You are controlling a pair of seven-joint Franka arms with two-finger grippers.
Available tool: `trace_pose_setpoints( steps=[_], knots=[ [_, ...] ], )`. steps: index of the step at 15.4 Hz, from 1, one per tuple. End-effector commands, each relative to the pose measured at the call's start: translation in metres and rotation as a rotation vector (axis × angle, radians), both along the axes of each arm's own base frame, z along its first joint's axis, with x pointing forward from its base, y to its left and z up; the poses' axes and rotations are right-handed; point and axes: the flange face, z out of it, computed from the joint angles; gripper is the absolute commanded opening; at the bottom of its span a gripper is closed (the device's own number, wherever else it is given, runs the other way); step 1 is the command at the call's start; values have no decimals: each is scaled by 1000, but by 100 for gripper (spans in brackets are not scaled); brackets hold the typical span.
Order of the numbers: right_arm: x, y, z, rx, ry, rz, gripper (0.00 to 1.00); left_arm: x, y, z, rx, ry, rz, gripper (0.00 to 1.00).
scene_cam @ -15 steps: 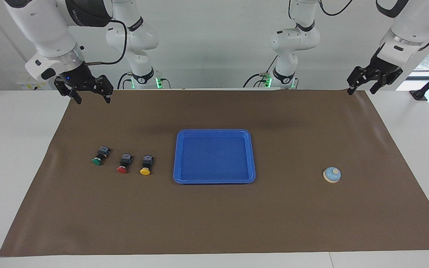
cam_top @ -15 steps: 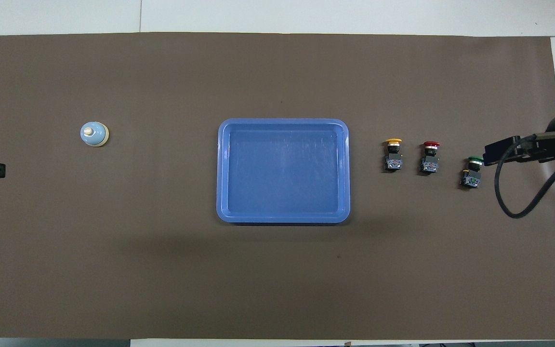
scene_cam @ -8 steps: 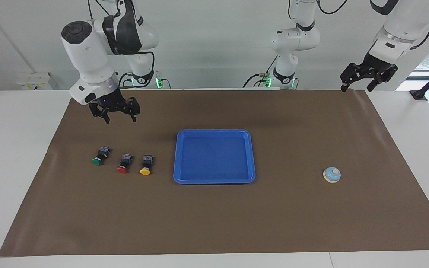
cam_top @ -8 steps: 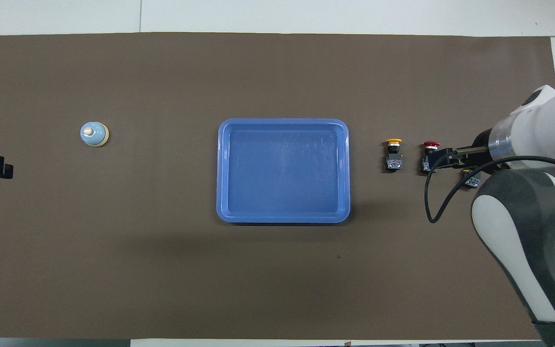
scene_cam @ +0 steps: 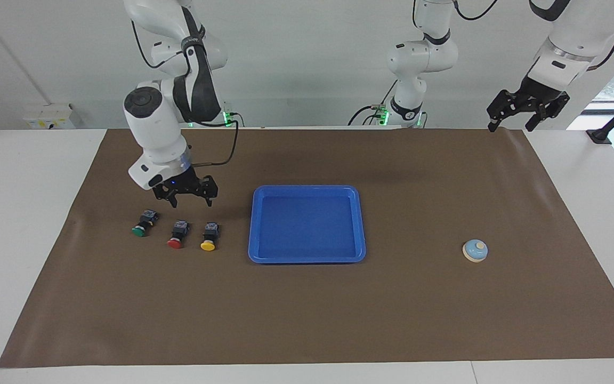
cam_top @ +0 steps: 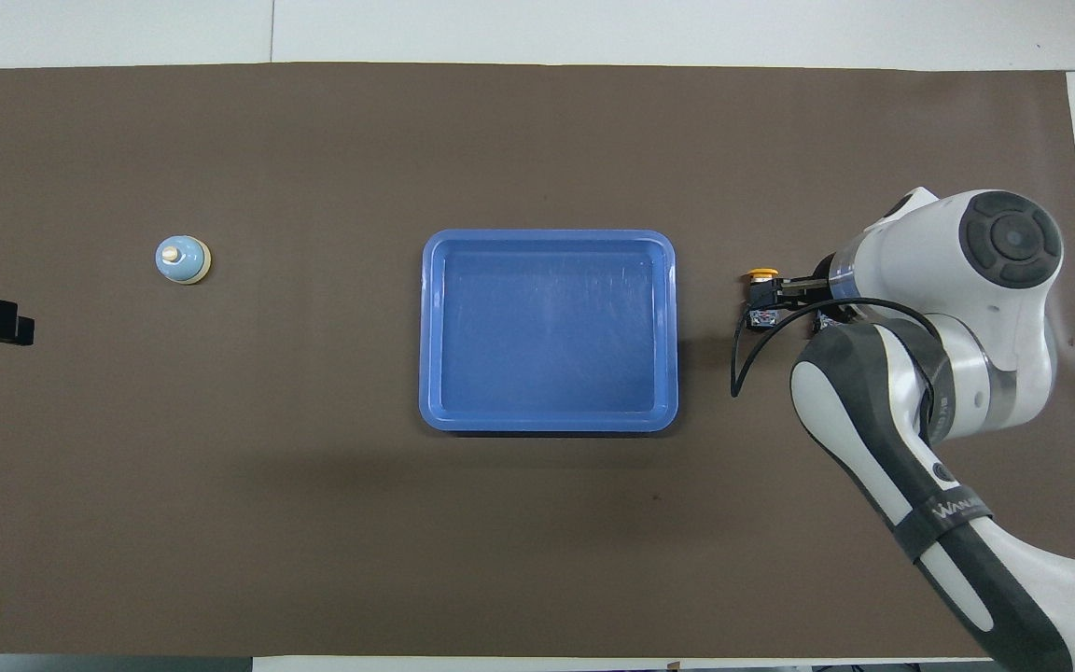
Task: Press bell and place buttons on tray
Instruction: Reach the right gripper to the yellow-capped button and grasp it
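1. The right claw [scene_cam: 191,198] hangs with its 2 fingers apart and nothing between them, above the brown mat [scene_cam: 307,320], right over the red-capped button [scene_cam: 177,234] and yellow-capped button [scene_cam: 209,237]. This looks like a pre-grasp stance for picking 1 button.
2. The left claw [scene_cam: 517,121] waits raised over the middle of the mat's edge at the left arm's end of the tabletop [scene_cam: 19,213], fingers apart and empty, well away from the small dome-shaped bell with light blue top and cream knob [scene_cam: 475,250]. The bell stands upright, knob pointing up, not yet reached.
3. The 3 push-button switches, including the green-capped button [scene_cam: 142,223], lie in 1 row toward the right arm's end. Each lies on its side, long axis running toward and away from the robots, cap at the end farther from them.
4. The flat rectangular bright blue plastic tray [scene_cam: 307,190] sits mid-mat between buttons and bell, holding nothing.
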Motion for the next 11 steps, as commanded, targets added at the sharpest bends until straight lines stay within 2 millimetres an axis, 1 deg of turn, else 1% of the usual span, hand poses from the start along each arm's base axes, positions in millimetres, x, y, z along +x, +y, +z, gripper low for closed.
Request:
trace_pose_setpoints(
  steps=[1,2,3,5,7,8,11],
  knots=[
    [4,8,-22,-5,-15,-23,100,15,-1,9,27,19,0,100],
    [6,9,-29,-2,-19,-37,100,14,-7,10,26,19,-12,100],
    [5,15,-34,-2,-13,-40,100,14,-9,10,25,13,-15,100],
    [8,19,-47,0,-22,-40,100,11,-6,13,19,7,-11,100],
    [11,21,-65,2,-28,-40,100,7,-5,13,17,16,-14,100],
    [12,21,-67,2,-29,-39,100,1,-4,19,15,9,-17,100],
    [13,16,-73,-1,-30,-45,100,-1,-4,22,15,7,-17,100]
  ],
)
